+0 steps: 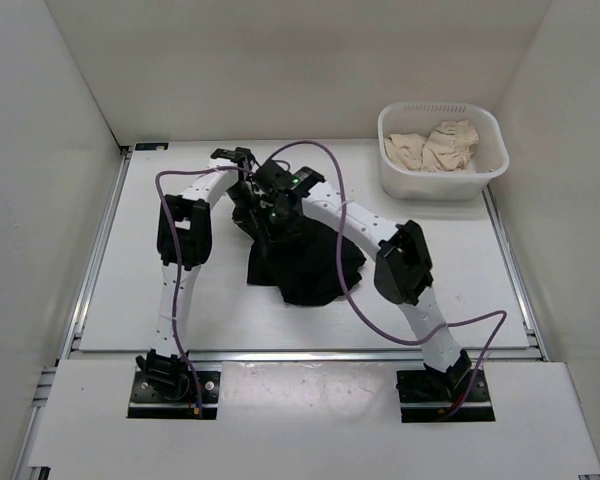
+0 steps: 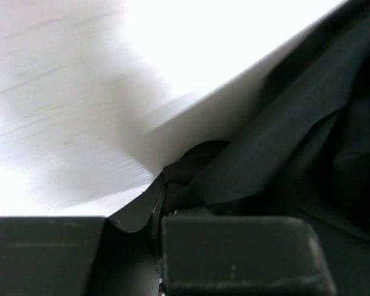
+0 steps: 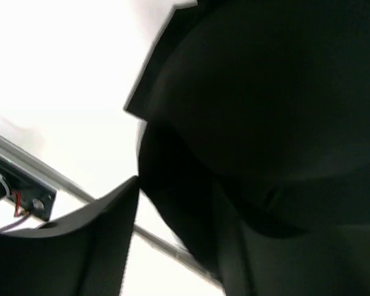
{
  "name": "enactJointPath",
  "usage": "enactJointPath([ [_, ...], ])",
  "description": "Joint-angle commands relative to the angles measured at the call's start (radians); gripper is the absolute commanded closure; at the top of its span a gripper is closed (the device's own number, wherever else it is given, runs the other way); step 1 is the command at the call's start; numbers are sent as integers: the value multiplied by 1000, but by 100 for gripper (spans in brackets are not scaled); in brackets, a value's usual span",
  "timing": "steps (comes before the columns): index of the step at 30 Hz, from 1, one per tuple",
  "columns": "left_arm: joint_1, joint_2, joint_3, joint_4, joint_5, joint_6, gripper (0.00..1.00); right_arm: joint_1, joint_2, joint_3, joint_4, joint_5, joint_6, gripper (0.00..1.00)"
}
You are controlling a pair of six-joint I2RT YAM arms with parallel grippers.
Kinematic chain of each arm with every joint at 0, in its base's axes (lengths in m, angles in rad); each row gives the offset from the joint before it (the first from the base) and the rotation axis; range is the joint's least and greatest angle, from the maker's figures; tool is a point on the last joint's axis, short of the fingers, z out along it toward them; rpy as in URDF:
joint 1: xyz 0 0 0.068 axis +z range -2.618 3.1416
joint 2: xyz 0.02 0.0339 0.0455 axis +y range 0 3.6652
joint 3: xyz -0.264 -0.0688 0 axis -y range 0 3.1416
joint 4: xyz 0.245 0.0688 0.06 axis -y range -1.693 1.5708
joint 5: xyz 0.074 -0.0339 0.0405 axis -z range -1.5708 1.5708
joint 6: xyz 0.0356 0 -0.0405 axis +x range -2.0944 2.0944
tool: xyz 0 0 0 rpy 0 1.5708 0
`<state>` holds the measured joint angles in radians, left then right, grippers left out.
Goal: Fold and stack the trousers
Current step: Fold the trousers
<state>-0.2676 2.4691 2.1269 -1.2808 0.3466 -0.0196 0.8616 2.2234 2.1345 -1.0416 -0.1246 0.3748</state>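
While your left gripper (image 2: 159, 211) pinches an edge of the black trousers (image 1: 305, 262), your right gripper (image 3: 179, 237) shows jaws apart, with the garment bunched just below both and touching them.

Looking past left gripper (image 2: 135, 246), clamped tight on a fold of trousers (image 2: 283, 123). Filling the right side against blurred white table (image 2: 61, 92), shadowed beside the fold.
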Motion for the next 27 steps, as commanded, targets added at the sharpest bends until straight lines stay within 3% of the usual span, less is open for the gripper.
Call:
enactJointPath([
  [1,21,19,21,44,-168,20,86,19,39,160,72,-40,-4,43],
  [2,31,19,21,54,-196,20,82,19,48,174,86,-40,-4,38],
  [5,63,-22,-1,73,-317,20,54,19,15,183,156,-95,-13,24],
  [6,76,-48,-1,74,-346,20,45,28,-2,170,170,-113,-42,15],
  [7,102,-62,-1,86,-404,20,32,37,-19,169,170,-125,-63,13],
  [9,134,-120,-1,113,-466,20,24,46,-89,128,180,-125,-114,10],
  [10,134,-143,-11,124,-522,20,15,47,-156,98,192,-112,-114,10],
  [13,148,-238,-48,171,-607,20,12,22,-317,-108,227,20,-96,6],
  [16,128,-327,-58,181,-591,20,12,-65,-424,-290,227,66,-28,4],
  [21,44,-482,-116,181,-257,20,7,-283,-527,-592,300,-21,71,4],
  [27,-67,-470,-251,222,-91,20,0,-423,-536,-777,396,-193,75,2],
])
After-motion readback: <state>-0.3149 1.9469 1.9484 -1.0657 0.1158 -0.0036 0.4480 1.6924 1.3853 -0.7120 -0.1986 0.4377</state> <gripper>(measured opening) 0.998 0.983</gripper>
